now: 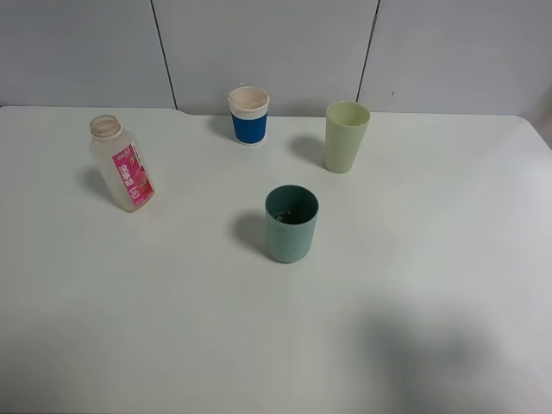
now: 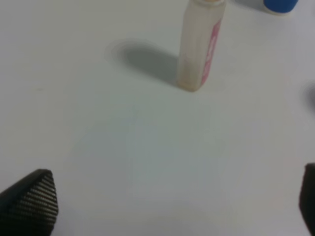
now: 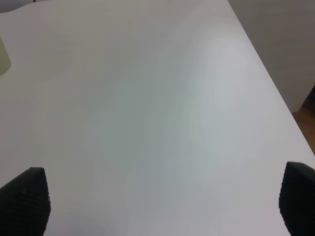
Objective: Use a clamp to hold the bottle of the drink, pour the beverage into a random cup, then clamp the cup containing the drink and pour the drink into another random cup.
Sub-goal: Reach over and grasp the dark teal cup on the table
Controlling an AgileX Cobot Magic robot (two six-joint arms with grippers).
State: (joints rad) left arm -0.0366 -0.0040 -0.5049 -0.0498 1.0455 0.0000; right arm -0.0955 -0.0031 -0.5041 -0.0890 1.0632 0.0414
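Left wrist view is showing the left gripper [image 2: 170, 209] hanging wide open over the table [image 2: 123, 147] and holding nothing, with the bottle [image 2: 199, 44] standing ahead of it and the blue cup [image 2: 279, 5] beyond. The right gripper [image 3: 162, 201] is likewise spreading its jaws over bare tabletop, empty, with the pale cup [image 3: 3, 56] showing at the frame's edge. From above, the bottle is standing uncapped at the table's left, the blue and pale cups are sitting at the back, and the teal cup [image 1: 291, 223] is standing near the middle, all well apart.
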